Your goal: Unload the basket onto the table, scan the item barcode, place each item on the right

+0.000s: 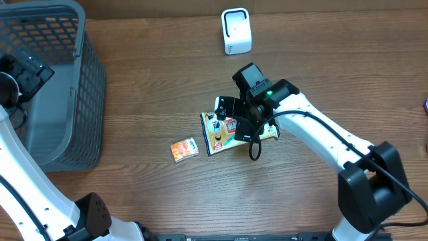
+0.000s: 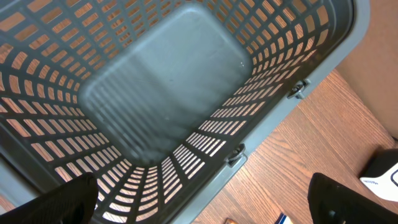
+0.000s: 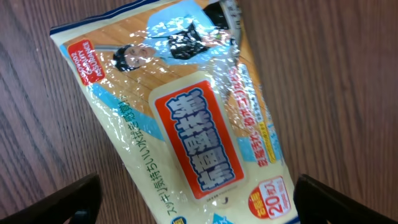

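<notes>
Far left: wide-open left jaws above the grey basket [image 2: 186,93], holding nothing. Further right, a small orange packet [image 1: 184,148] on the counter [image 1: 134,201], near but apart from the glossy wipes pack [image 3: 186,130], lying flat, face up, no barcode showing. Directly over it, right jaws spread wide, gripping nothing yet. Likely to skid or crumple on that slick film if closed flat; could reach the white scanner [image 1: 236,31], well apart, with the code facing away.
</notes>
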`<state>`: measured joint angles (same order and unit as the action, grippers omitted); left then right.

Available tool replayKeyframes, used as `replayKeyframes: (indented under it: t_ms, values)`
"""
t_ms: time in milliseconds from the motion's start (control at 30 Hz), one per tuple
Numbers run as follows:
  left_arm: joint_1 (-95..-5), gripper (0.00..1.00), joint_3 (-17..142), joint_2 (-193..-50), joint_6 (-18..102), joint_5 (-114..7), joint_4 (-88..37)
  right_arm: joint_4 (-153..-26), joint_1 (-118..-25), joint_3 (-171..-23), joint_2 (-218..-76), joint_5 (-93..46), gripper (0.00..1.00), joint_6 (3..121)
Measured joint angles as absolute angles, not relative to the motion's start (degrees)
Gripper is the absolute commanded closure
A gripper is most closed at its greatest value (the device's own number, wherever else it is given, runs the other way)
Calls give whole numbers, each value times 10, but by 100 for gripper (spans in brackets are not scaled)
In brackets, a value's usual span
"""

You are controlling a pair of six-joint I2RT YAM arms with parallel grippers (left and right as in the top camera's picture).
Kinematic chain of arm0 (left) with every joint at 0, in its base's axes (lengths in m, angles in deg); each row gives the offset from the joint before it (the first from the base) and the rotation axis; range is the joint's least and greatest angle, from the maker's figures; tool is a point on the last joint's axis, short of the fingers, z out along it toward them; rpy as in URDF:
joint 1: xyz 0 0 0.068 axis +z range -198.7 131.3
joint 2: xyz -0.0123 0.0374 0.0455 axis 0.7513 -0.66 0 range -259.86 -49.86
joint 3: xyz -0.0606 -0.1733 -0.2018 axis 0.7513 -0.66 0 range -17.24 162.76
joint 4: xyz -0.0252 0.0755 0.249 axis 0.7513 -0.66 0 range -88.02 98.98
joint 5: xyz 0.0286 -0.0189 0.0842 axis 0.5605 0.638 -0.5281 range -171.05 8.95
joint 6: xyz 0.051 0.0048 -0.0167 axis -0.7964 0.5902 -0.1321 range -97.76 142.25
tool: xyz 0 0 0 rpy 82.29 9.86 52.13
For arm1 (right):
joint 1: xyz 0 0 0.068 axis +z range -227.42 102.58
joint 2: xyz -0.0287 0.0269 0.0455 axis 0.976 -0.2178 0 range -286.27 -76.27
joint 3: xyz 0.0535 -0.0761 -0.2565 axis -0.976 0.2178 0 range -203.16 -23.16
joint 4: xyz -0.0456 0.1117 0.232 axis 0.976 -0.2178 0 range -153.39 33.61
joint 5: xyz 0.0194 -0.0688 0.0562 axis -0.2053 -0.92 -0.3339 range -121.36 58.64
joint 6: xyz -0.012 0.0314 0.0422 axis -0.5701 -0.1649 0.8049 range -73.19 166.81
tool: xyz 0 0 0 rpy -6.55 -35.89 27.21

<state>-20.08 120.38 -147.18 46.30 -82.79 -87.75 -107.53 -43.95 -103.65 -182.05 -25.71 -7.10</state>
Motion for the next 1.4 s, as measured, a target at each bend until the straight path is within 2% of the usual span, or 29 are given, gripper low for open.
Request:
replayKeyframes:
  t_ms: [100, 567, 633, 733, 767, 800, 867, 967, 1233, 1300, 1367, 1400]
  values:
    - [-201, 0, 1204, -1472, 463, -828, -878, -1070, -440, -1036, -1843, -251, 8, -87]
    - [-201, 0, 1204, -1472, 463, -828, -878, -1044, -454, -1035, -1917, -226, 5, -103]
    - [-201, 0, 1204, -1472, 463, -828, -878, -1042, -458, -1035, -1920, -223, 9, -104]
    - [-201, 0, 1204, -1472, 463, -828, -878, -1039, -459, -1036, -1921, -222, 30, -104]
    - [-201, 0, 1204, -1472, 463, -828, -878, -1038, -460, -1037, -1922, -223, 46, -104]
    - [-201, 0, 1204, -1472, 463, -828, -878, -1038, -460, -1038, -1923, -223, 54, -98]
    - [-201, 0, 1204, -1472, 463, -828, -878, -1040, -462, -1038, -1924, -222, 61, -84]
    - [-201, 0, 1204, -1472, 463, -828, -878, -1032, -462, -1038, -1928, -219, 96, -38]
    - [-201, 0, 1204, -1472, 463, -828, -877, -1062, -462, -1075, -1940, -218, 96, 223]
    - [-201, 0, 1204, -1472, 463, -828, -878, -1101, -462, -1100, -1943, -219, 69, 275]
    - [-201, 0, 1204, -1472, 463, -828, -878, -1128, -461, -1132, -1943, -223, 56, 301]
    - [-201, 0, 1204, -1472, 463, -828, -878, -1136, -461, -1151, -1943, -230, 46, 309]
